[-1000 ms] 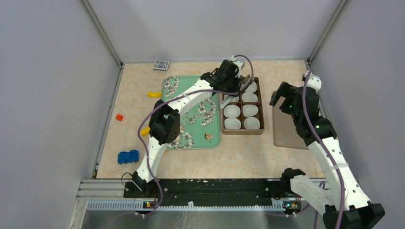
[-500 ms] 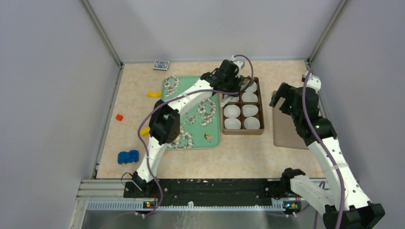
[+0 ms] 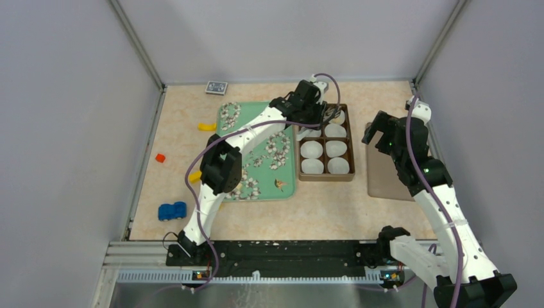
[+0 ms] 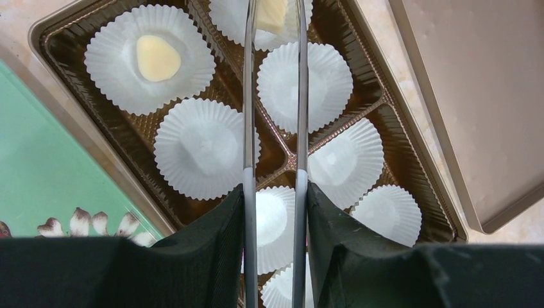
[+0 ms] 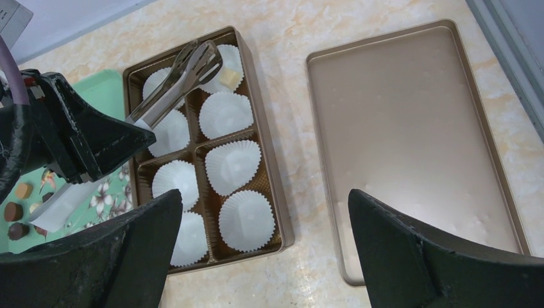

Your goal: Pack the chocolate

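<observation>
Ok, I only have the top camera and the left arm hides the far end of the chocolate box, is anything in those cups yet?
Observer: Yes, the left wrist view shows one cream chocolate lying in the far-left cup.
Operator: And the tongs?
Observer: The left gripper is clamped on the tongs; a second cream piece sits in the far-right cup.
Operator: Any left to pack?
Observer: The right wrist view shows brown and tan pieces on the green tray.

left arm [image 3: 256,128]: extended far forward, angled right.
left pincer [image 4: 272,192]: 2 fingers clamped on tongs [image 4: 249,96].
right arm [image 3: 447,205]: elbow bent, wrist raised.
right pincer [image 5: 263,199]: 2 fingers spread wide, empty.
</observation>
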`<action>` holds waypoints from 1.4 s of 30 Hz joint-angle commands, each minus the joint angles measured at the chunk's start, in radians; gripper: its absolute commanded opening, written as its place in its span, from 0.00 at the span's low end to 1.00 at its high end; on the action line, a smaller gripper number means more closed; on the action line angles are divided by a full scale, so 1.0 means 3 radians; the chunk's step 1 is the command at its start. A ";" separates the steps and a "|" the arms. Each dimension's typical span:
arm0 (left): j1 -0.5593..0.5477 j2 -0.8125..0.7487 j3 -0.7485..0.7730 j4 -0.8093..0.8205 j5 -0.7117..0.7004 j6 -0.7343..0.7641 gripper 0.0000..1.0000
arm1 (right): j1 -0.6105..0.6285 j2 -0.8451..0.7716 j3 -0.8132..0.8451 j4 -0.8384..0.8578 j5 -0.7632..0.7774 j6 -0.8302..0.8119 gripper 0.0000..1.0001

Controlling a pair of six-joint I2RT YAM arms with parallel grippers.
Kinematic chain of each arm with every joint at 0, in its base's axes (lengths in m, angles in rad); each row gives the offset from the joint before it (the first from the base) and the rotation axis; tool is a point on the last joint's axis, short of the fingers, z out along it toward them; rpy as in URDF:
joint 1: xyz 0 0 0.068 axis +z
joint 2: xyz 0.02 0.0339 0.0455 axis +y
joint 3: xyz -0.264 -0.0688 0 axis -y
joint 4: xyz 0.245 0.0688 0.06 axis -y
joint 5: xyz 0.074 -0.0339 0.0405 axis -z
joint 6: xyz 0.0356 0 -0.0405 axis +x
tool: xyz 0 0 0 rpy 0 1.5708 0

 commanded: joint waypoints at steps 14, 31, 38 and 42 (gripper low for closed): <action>-0.0056 -0.1450 -0.1130 0.0502 -0.0364 -0.0029 0.34 | -0.0006 -0.0064 0.0045 0.0105 -0.0056 -0.0026 0.99; 0.0134 -0.3320 -0.2892 -0.0789 -0.1813 -0.0550 0.35 | -0.0005 0.0110 -0.0119 0.0451 -0.0381 0.0010 0.98; 0.0311 -0.3510 -0.3165 -0.1129 -0.1719 -0.0770 0.40 | -0.0006 0.0185 -0.0145 0.0541 -0.0498 0.0032 0.98; 0.0357 -0.3467 -0.3205 -0.1140 -0.1587 -0.0841 0.43 | -0.0006 0.0203 -0.0144 0.0553 -0.0505 0.0031 0.98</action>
